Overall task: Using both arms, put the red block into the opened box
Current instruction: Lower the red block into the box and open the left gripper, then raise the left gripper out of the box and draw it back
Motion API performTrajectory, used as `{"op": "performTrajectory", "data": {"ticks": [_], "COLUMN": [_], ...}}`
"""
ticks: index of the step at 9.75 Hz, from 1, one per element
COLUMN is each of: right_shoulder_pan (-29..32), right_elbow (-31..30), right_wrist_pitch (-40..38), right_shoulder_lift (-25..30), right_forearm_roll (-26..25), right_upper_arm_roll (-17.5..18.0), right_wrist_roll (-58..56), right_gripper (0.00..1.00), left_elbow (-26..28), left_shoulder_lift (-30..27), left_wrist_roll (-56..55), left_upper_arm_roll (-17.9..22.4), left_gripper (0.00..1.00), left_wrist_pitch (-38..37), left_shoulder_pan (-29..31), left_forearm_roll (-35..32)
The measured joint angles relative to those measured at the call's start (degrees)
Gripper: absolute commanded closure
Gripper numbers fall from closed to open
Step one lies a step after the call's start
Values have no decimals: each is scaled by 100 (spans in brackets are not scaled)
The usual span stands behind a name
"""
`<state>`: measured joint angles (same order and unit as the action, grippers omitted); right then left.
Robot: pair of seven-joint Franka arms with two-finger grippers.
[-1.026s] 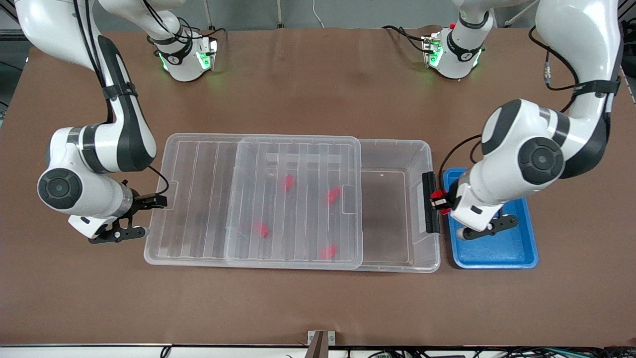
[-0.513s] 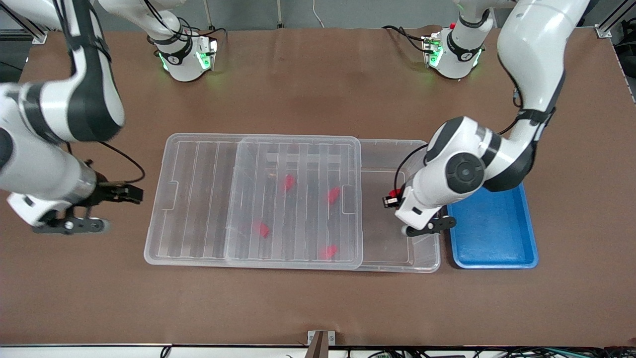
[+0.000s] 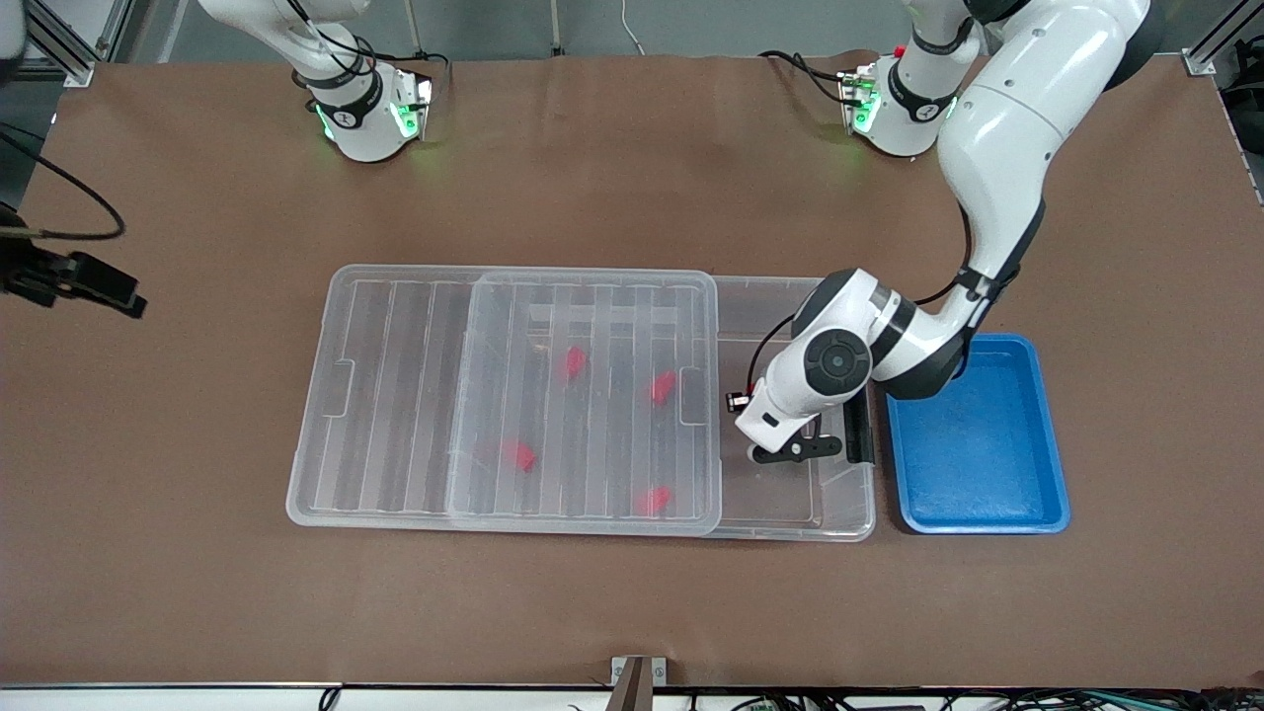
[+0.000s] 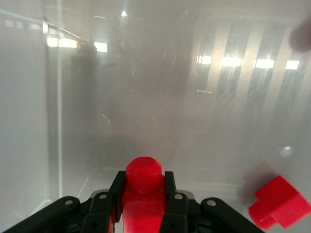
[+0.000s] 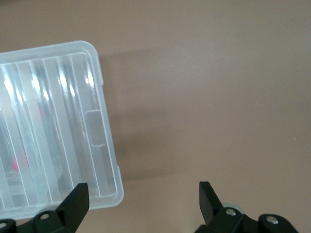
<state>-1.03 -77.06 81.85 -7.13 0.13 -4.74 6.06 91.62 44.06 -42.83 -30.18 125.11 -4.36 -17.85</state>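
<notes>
The clear box (image 3: 796, 524) has its ribbed lid (image 3: 395, 395) slid toward the right arm's end, so the end by the black latch bar (image 3: 857, 435) stands uncovered. My left gripper (image 3: 737, 402) (image 4: 144, 180) is low inside that uncovered end, shut on a red block (image 4: 144, 171) with the stub pointing out of the jaws. Another red block (image 4: 279, 203) lies on the box floor close by. Several more (image 3: 663, 387) show through the lid. My right gripper (image 3: 120, 294) (image 5: 142, 191) hangs open over bare table off the lid's end, holding nothing.
A blue tray (image 3: 978, 439) sits on the table beside the box's latch end, under the left arm's elbow. The lid's corner (image 5: 104, 194) shows in the right wrist view. Both arm bases stand along the table edge farthest from the front camera.
The left gripper carried the red block from the latch end over the rim and down into the box. The right arm drew away from the lid toward the table's end.
</notes>
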Motion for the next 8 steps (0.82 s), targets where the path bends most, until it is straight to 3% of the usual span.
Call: {"op": "performTrajectory", "data": {"ticks": [1, 2, 3, 6, 8], "right_shoulder_pan": [142, 233, 273, 250, 252], "right_elbow": [-19, -58, -83, -146, -154], "right_wrist_pitch": [-186, -213, -177, -141, -132], "right_shoulder_lift": [113, 177, 188, 187, 188], "right_forearm_roll": [12, 23, 34, 61, 61], "right_upper_arm_roll": [-3, -1, 8, 63, 61], "right_wrist_roll": [-103, -166, -185, -192, -192], "right_gripper": [0, 0, 0, 0, 0], "left_elbow": [121, 166, 173, 101, -20], "left_shoulder_lift": [41, 107, 175, 176, -172], "left_wrist_roll": [0, 0, 0, -1, -1], "left_upper_arm_roll": [0, 1, 2, -8, -132], "left_gripper": [68, 39, 0, 0, 0], "left_wrist_pitch": [66, 98, 133, 178, -101], "left_shoulder_pan": [-6, -5, -4, 20, 139], "left_forearm_roll": [-209, -364, -408, -427, -427]}}
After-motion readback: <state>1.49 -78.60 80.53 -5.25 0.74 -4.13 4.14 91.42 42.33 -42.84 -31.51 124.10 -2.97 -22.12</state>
